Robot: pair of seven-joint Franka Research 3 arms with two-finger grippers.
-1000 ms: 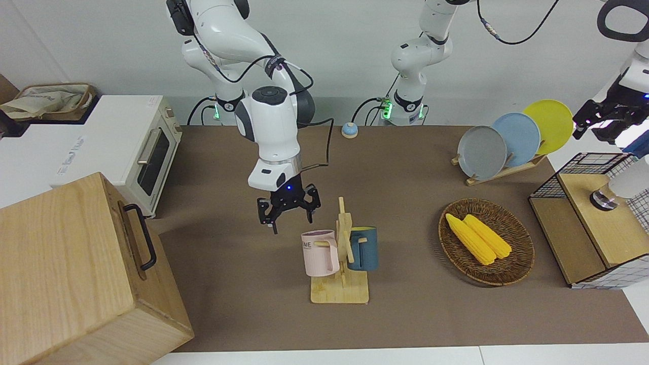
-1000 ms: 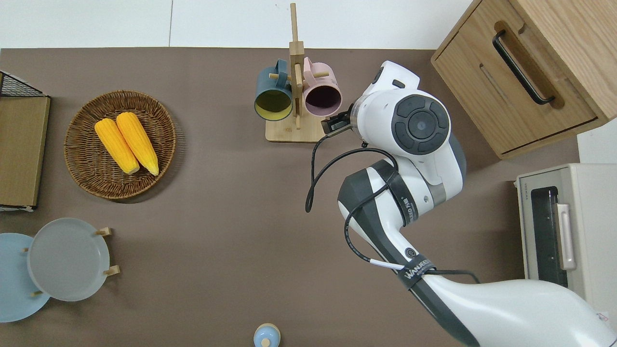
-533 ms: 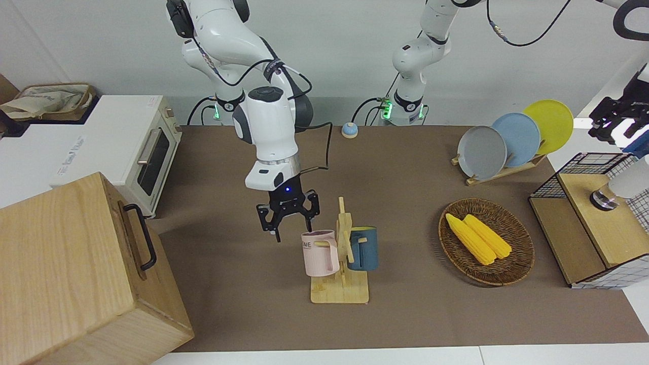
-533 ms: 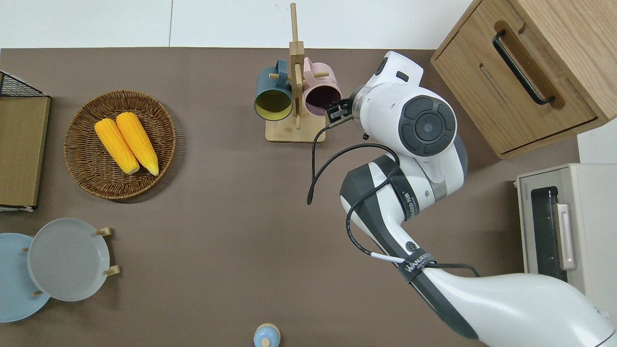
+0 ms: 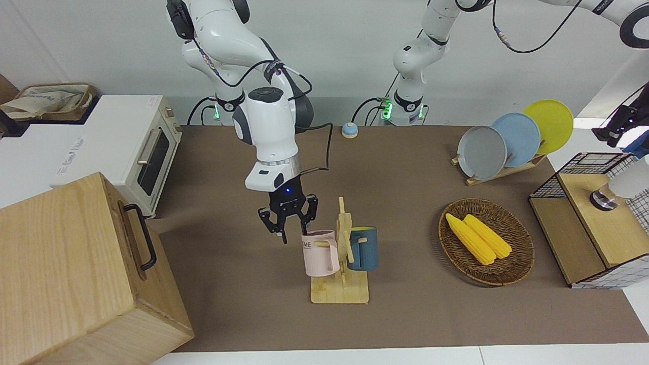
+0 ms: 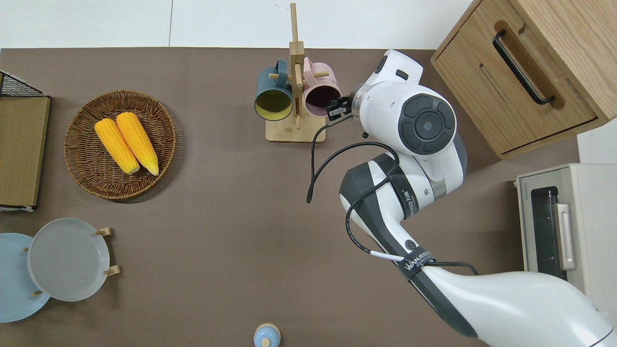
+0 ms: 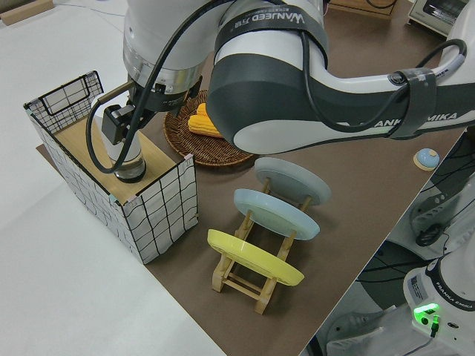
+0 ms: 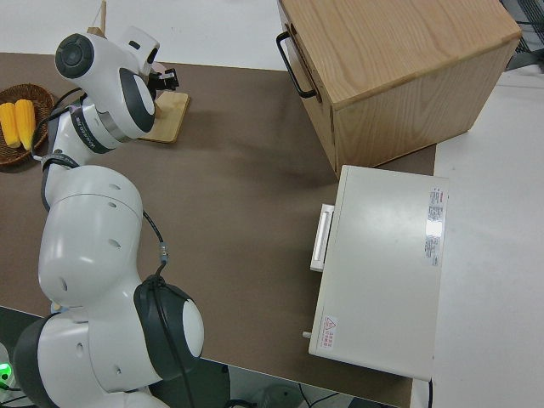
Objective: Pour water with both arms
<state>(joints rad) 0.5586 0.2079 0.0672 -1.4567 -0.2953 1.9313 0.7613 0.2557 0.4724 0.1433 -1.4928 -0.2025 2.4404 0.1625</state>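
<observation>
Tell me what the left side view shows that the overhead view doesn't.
Left side only: the left gripper at a white container in the wire crate, and the yellow plate. Overhead only: the half-open right gripper at the pink mug rim on the mug rack, the blue mug, wooden cabinet, toaster oven. Both: corn basket, grey plate, blue plate, part of the crate.

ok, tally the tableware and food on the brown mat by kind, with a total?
Round plates in the wooden rack: 3 (grey, blue, yellow)
Mugs hanging on the wooden mug tree: 2 (pink, dark blue)
Yellow corn cobs in the woven wicker basket: 2 ()
Total: 7
</observation>
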